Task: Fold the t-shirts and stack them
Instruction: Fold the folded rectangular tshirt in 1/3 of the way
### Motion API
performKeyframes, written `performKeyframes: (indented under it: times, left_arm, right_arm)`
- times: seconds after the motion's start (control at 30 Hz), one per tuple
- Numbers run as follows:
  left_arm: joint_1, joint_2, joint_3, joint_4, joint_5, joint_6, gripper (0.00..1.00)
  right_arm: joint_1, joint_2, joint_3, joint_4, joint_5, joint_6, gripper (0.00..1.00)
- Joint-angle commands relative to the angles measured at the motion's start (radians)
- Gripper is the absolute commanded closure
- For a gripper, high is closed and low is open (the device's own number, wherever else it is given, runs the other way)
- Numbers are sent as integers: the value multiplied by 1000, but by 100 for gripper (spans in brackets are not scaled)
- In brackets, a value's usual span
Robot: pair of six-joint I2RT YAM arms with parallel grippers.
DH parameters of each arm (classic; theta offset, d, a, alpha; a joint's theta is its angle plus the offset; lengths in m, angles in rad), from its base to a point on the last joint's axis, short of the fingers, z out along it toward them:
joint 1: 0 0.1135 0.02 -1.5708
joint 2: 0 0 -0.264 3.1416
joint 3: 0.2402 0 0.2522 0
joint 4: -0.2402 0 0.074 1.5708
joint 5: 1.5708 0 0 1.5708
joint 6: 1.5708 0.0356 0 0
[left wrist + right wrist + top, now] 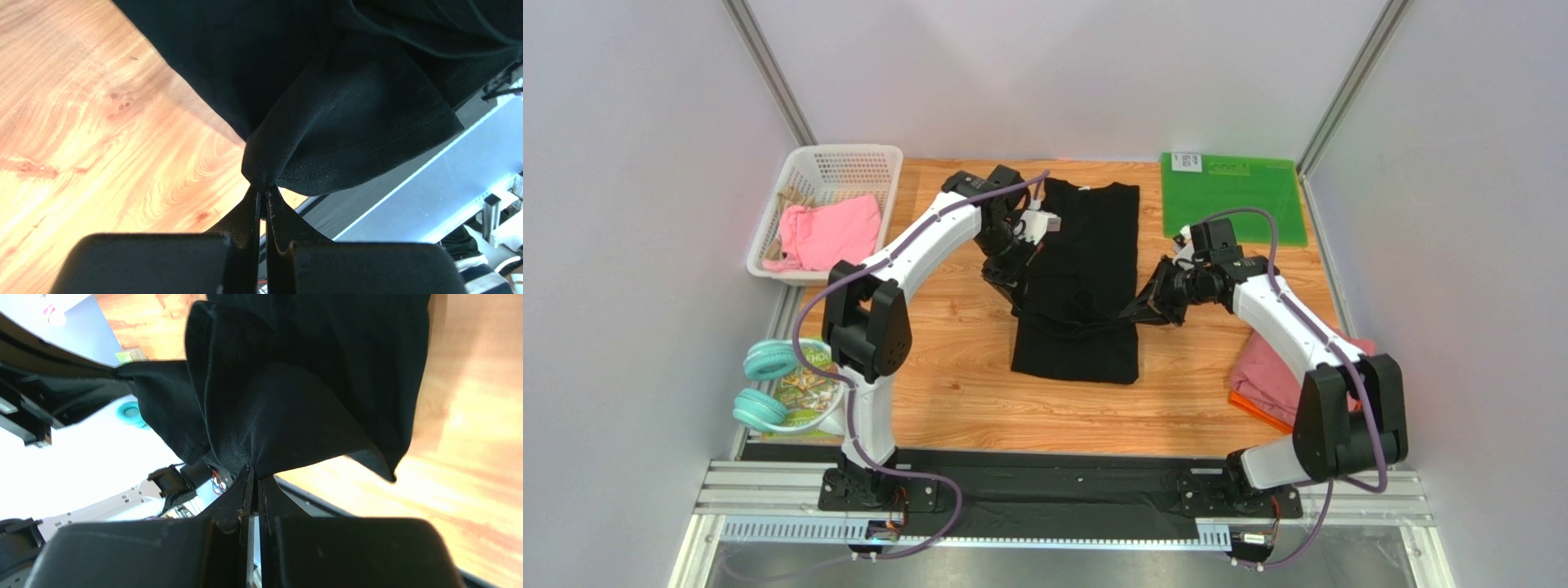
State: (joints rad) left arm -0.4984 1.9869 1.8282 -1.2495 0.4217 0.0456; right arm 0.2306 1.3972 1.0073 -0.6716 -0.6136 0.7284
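A black t-shirt (1081, 288) lies lengthwise in the middle of the wooden table (952, 392), partly lifted at both sides. My left gripper (1011, 277) is shut on its left edge; in the left wrist view the cloth (344, 92) bunches out of the pinched fingertips of that gripper (264, 193). My right gripper (1151, 301) is shut on the right edge, and the black fabric (294, 404) fans out from the closed tips of the right gripper (255, 474). A folded dusty-pink shirt (1266, 365) rests on an orange one (1257, 412) at the right, partly behind the right arm.
A white basket (844, 162) at the back left holds a bright pink cloth (830, 230). A green mat (1232, 196) lies at the back right. Teal headphones (768, 382) and a printed sheet (813, 390) sit at the left front. Grey walls enclose the table.
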Motion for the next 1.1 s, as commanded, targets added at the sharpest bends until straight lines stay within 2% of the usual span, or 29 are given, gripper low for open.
performKeyframes:
  times: [0.0,0.17,0.4,0.47,0.53,0.57,0.6,0.67,0.7,0.73,0.83,0.9,1.0,1.03,1.07]
  left_arm:
    - [17,52,61,18,-26,-19,100]
    - [31,154,143,28,-40,-33,100]
    - [52,352,370,-13,-76,-35,99]
    - [67,384,396,-16,-93,-30,91]
    - [90,394,433,-25,-100,-32,72]
    - [98,389,443,-40,-97,-32,61]
    - [104,383,459,-48,-101,-23,41]
    - [115,342,457,-48,-145,-12,22]
    - [116,325,453,-45,-168,3,5]
    - [116,291,453,-42,-196,11,0]
    - [121,221,470,-36,-279,33,0]
    - [123,176,473,-50,-255,34,0]
    - [115,77,407,-87,-62,28,0]
    - [109,11,358,-82,7,48,0]
    - [97,-26,242,-52,116,62,0]
  right_arm:
    - [-14,100,65,116,-46,-26,98]
    - [-34,241,131,150,-54,-40,99]
    - [-73,442,243,164,-67,-61,96]
    - [-86,521,302,143,-74,-73,74]
    - [-97,568,371,98,-83,-89,52]
    - [-106,594,387,86,-81,-89,48]
    - [-111,599,401,69,-69,-89,40]
    - [-117,603,456,46,-48,-93,34]
    - [-117,605,487,2,-17,-101,31]
    - [-119,609,519,-28,1,-118,28]
    - [-120,625,651,-166,103,-147,27]
    - [-119,594,686,-203,139,-159,27]
    - [-96,507,644,-172,66,-161,29]
    - [-61,490,633,-161,33,-165,30]
    - [-41,468,622,-152,3,-175,32]
